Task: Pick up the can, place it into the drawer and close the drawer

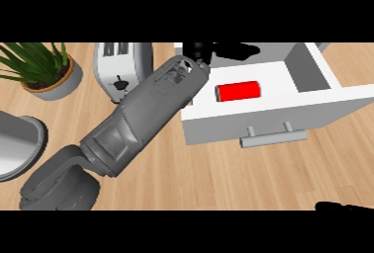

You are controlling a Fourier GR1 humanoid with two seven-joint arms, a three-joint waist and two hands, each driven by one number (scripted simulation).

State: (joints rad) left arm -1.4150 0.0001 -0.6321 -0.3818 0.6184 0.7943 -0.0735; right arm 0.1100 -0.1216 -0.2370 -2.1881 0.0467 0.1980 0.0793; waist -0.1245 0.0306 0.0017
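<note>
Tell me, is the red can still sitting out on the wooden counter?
No, the red can lies on its side inside the open white drawer, not on the counter.

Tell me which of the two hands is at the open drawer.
The left hand: its forearm crosses the counter to the drawer holding the red can. The right hand shows only at the lower right edge.

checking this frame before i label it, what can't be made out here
Head view:
- Left hand: black fingers over the drawer's back edge, partly hidden by the grey forearm; open or shut unclear.
- Right hand: only a black sliver at the lower right edge, the rest cut off.
- Can: red, lying in the drawer; no label readable.
- Metal pot: cut off by the left edge.
- Plant: leaves cut off at the top.
</note>
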